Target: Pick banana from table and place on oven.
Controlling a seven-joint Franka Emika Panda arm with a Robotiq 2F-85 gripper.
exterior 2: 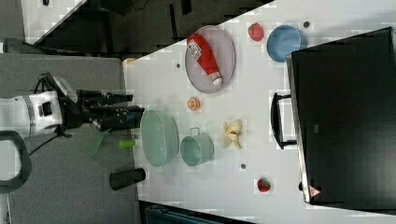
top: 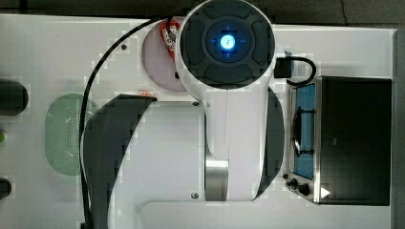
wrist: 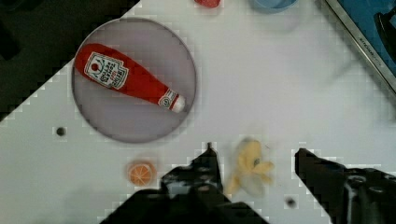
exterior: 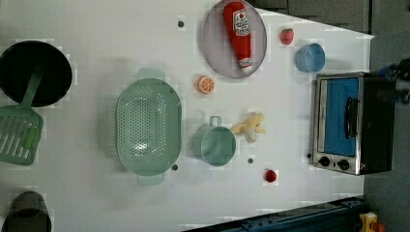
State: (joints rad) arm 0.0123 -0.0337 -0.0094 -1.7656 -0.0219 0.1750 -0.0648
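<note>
Two fingers point(wrist: 212, 170) spread open, apparently above banana point(wrist: 247, 170), bare table point(wrist: 280, 93) around it, oven point(exterior: 345, 123) well apart.

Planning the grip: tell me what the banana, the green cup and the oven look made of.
Banana: likely soft plush or foam, matte pale yellow, floppy peel flaps. Green cup: probably plastic, smooth and uniformly mint. Oven: metal body by its look, shiny steel front frame, dull black top, blue-tinted glass door.
</note>
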